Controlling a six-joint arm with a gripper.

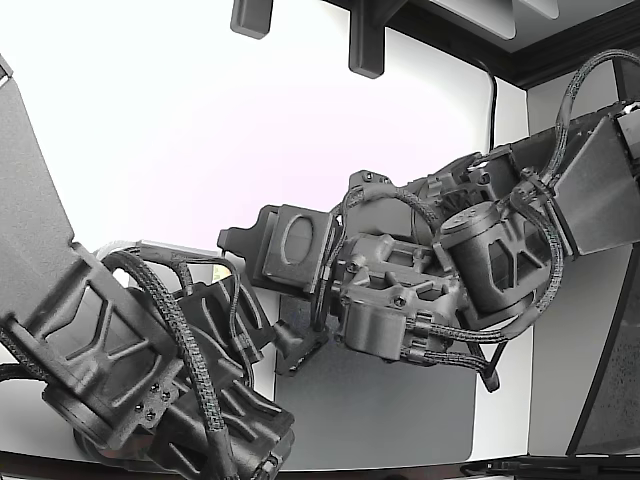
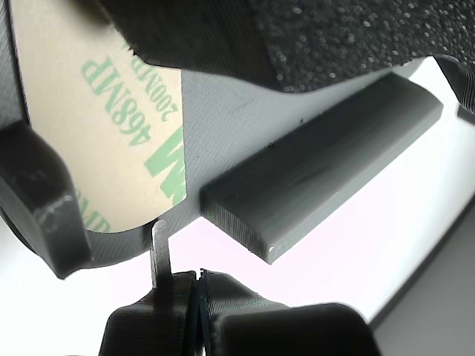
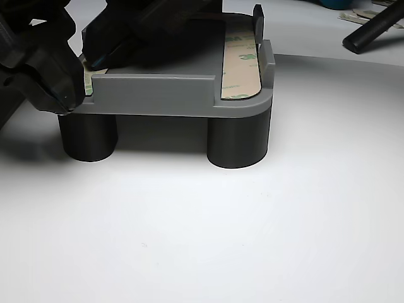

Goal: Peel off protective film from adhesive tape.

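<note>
The gripper [image 2: 194,285] sat at the lower centre of the wrist view, its dark jaws pressed together on a thin pale tab [image 2: 159,248] rising toward the rounded corner of the protective film [image 2: 111,126]. The film, tan with green print, lay flat on the grey fixture [image 2: 223,119] in the upper left of that frame, so I judged the step in hand to be the start of the peel: tab caught, liner not yet lifted to any visible degree.

Next move, as I judged it, called for a slow pull away from the fixture face, at a low angle, grip kept firm so the thin tab would not slip out.

In the other view a second film strip [image 3: 241,60] lay along the fixture's [image 3: 164,95] right side, upper centre of frame, near an upright post [image 3: 257,16]; dark arm parts [image 3: 38,57] covered the upper left corner.

Obstacles: a raised grey rib [image 2: 319,163] crossed the middle of the wrist view close beside the film, and a dark finger-like part [image 2: 44,200] at left overlapped the film's edge. Both crowded the peel path. In the exterior view two arms [image 1: 400,290] hid most of the workpiece.
</note>
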